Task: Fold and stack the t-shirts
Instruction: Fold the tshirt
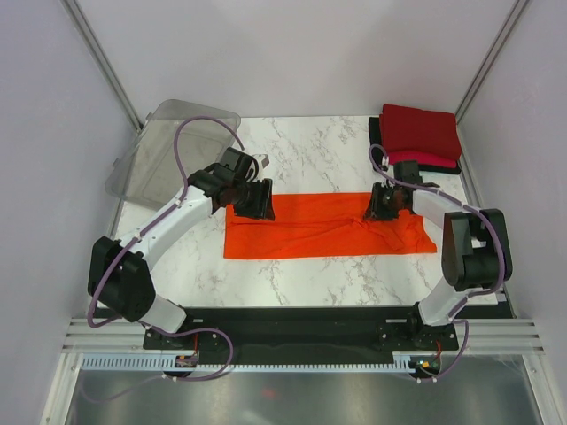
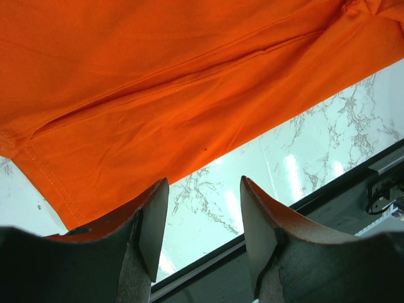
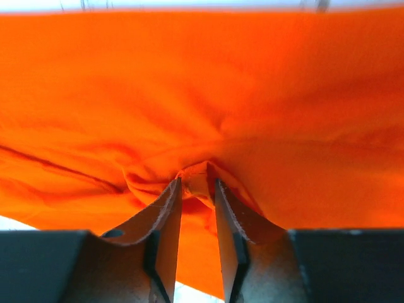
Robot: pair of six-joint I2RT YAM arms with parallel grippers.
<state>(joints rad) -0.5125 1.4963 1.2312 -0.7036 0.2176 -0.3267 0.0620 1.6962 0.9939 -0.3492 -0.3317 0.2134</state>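
Observation:
The bright orange t-shirt [image 1: 319, 226] lies folded into a long strip across the middle of the marble table. My left gripper [image 1: 259, 202] is over its far left corner, open and empty, with the shirt's edge [image 2: 189, 95] just beyond the fingertips. My right gripper [image 1: 383, 205] is at the strip's far right part, closing on a fold of orange cloth [image 3: 197, 183]. A stack of folded shirts stands at the back right: dark red [image 1: 421, 131] on top, pinkish-red [image 1: 434, 161] under it, black [image 1: 376, 133] at the bottom.
A clear plastic bin [image 1: 173, 146] lies tilted at the back left corner. White walls and metal frame posts enclose the table [image 1: 310, 150]. A black rail [image 1: 301, 323] runs along the near edge by the arm bases.

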